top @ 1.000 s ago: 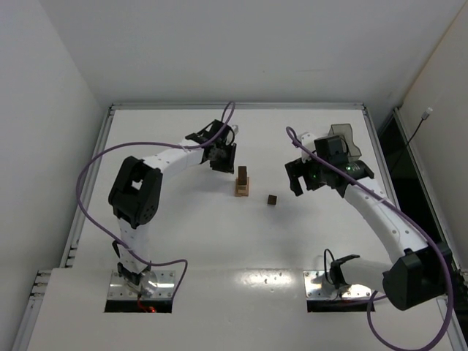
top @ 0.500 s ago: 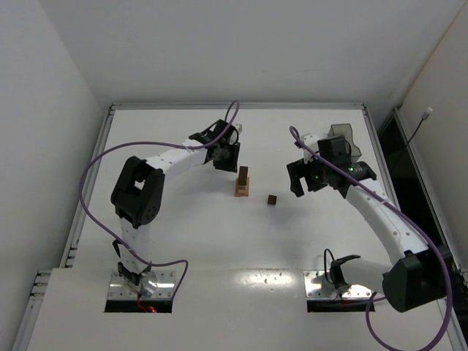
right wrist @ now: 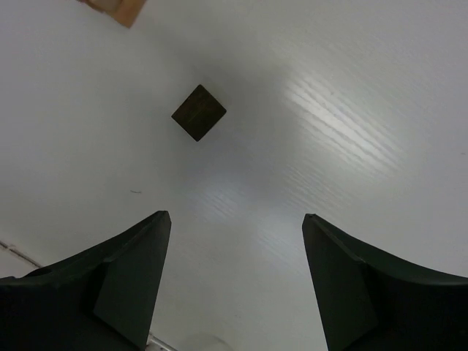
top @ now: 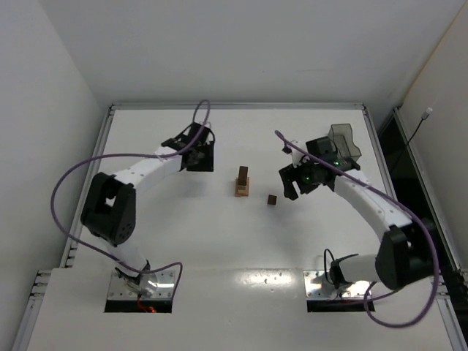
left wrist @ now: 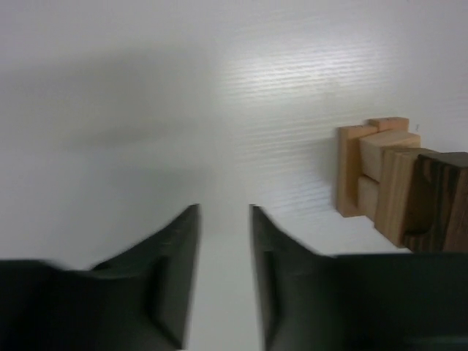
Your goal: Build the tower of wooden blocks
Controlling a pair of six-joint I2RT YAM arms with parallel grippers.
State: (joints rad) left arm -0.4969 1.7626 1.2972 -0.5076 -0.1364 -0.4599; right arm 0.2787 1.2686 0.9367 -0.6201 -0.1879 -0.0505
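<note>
Loose dark brown cube [top: 271, 199] sits on the bench [top: 219, 241], at four o'clock from the tower [top: 242, 182]. Right gripper [right wrist: 235, 217] hovers just beside it, jaws wide, empty. Left gripper [left wrist: 224, 210] is at the tower's ten o'clock, jaws narrow, holding nothing.

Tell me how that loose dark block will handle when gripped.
The dark block looks like solid wood, so probably rigid. Flat faces suggest it slides, not rolls, if pushed. Small beside the open right gripper, likely light.
</note>
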